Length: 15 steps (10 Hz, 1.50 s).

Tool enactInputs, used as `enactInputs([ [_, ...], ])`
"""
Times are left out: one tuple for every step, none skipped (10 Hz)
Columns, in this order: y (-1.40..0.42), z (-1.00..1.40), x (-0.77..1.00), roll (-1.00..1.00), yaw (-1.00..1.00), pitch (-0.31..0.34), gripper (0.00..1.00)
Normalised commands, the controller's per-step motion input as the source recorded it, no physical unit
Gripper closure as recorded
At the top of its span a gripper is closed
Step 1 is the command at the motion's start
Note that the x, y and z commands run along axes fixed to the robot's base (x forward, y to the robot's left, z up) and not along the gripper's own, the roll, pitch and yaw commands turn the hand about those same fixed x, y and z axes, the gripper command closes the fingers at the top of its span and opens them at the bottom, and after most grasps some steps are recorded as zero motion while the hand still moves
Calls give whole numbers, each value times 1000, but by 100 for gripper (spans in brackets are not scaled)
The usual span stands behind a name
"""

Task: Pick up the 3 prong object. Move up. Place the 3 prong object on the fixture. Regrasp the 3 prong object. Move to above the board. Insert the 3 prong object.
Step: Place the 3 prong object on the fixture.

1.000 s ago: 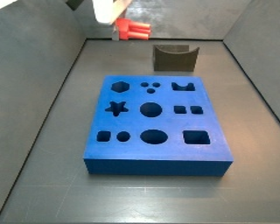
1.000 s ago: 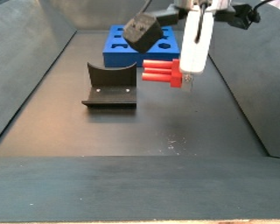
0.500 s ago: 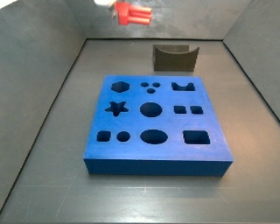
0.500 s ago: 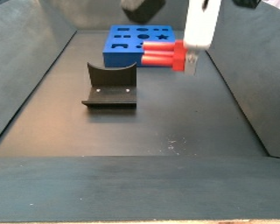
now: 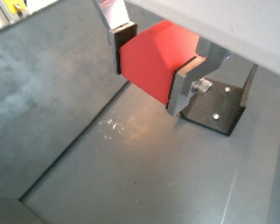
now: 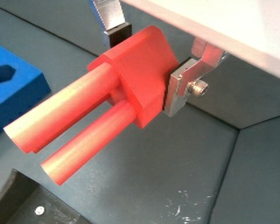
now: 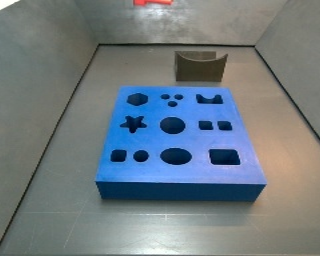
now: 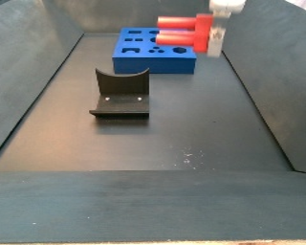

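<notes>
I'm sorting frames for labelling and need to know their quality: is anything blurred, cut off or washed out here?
In a side view the 3 prong object is cut off by the upper edge; in a side view it and the pincer look motion-blurred. In a wrist view the pincer and red piece are sharp, under a washed-out white housing. The board is sharp, evenly lit.

Dark floor (image 7: pixel 43 180) bearing blue board (image 7: pixel 179 140) and fixture (image 7: pixel 199 66); hand (image 8: pixel 217 29) above.
</notes>
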Motion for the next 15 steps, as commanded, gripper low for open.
enactInputs([
  [-61, 49, 1000, -44, 1000, -2, 100],
  [-59, 14, 1000, -42, 1000, 0, 100],
  [-58, 14, 1000, -41, 1000, 1, 100],
  [-50, 16, 1000, -43, 1000, 2, 100],
  [-46, 15, 1000, -46, 1000, 4, 100],
  [-43, 14, 1000, -48, 1000, 7, 100],
  [-39, 13, 1000, -51, 1000, 10, 100],
  [-36, 13, 1000, -54, 1000, 12, 100],
  [-33, 12, 1000, -57, 1000, 16, 100],
  [-29, 12, 1000, -61, 1000, 20, 100],
  [-28, 12, 1000, -65, 1000, 24, 100],
  [-26, 11, 1000, -67, 1000, 27, 100],
  [-23, 11, 1000, -75, 1000, 35, 100],
  [-21, 11, 1000, -79, 1000, 39, 100],
  [-18, 11, 1000, -87, 1000, 48, 100],
])
